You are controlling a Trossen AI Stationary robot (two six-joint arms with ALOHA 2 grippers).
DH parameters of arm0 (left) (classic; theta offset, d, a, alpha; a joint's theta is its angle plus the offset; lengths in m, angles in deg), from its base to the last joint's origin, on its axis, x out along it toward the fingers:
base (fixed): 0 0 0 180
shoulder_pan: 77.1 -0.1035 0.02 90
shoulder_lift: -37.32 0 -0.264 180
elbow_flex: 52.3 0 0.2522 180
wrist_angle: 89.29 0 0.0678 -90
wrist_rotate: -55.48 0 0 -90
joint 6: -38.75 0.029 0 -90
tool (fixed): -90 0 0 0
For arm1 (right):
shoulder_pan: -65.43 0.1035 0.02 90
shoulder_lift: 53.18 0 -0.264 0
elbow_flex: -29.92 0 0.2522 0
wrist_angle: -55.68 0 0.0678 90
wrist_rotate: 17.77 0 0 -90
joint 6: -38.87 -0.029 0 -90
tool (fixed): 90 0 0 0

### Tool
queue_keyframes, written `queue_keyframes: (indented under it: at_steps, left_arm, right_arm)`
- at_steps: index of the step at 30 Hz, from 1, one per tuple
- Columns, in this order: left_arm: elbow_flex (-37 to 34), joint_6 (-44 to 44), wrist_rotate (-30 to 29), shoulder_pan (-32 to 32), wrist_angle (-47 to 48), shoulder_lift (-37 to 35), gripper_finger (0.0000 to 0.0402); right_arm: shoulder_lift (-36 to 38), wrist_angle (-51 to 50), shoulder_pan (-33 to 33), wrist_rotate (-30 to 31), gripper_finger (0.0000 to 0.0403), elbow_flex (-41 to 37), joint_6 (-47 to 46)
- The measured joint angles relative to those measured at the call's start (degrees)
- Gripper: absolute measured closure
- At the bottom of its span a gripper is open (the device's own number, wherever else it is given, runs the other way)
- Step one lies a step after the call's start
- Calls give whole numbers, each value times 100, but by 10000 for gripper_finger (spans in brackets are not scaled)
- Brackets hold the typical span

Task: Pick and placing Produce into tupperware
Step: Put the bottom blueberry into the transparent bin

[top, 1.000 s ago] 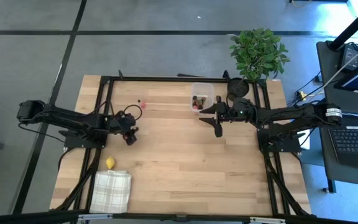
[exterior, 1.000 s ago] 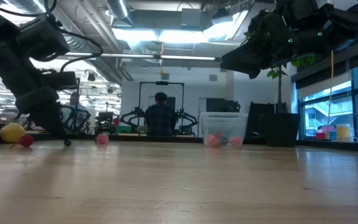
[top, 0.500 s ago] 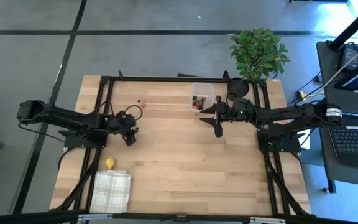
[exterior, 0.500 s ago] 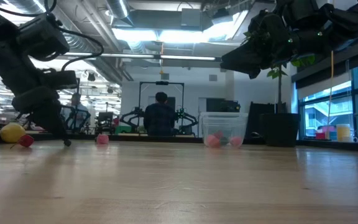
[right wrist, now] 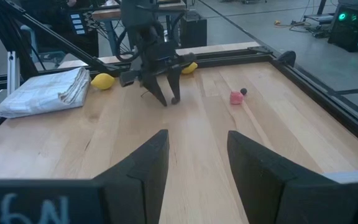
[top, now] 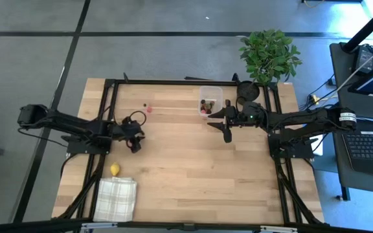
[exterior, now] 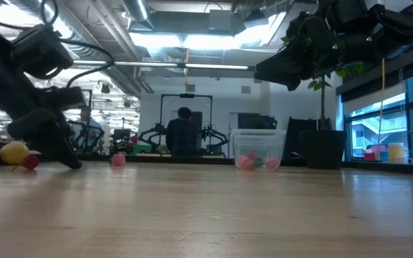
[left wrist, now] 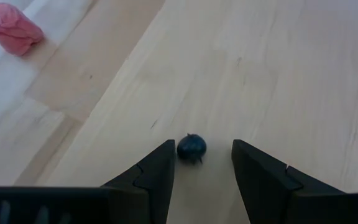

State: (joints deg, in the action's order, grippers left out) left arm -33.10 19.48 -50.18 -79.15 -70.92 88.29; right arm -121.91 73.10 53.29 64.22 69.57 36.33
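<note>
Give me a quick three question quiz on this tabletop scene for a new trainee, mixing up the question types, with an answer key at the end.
1. True or false: the left hand already grips the dark berry.
2. Multiple choice: the lemon lies next to A) the tupperware, B) the checked cloth, C) the potted plant.
3. Fill in: the right hand hangs above the table beside the ____.

Key
1. False: its fingers are open, with the berry on the wood between the tips.
2. B.
3. Tupperware, which already holds some fruit pieces.
</note>
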Motion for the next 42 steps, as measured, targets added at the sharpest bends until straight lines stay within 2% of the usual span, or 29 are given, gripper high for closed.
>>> queue_keyframes:
  at_steps: [3,11,27,36,42]
  left_arm:
    - [-199,2,-29,4,-381,-7,248]
    - [-359,-147,-57,4,-532,-12,256]
    - [-373,-120,-26,-3,-491,-8,347]
    - [-326,-115,-14,-5,-540,4,344]
    - [39,-114,162,1,-478,20,347]
  right_arm:
    - [0,-20,0,0,237,0,1]
    - [0,-23,0,38,237,2,-1]
    - [0,-21,0,149,237,2,-1]
    - [0,-23,0,149,237,2,1]
    - [0,-20,0,149,237,2,-1]
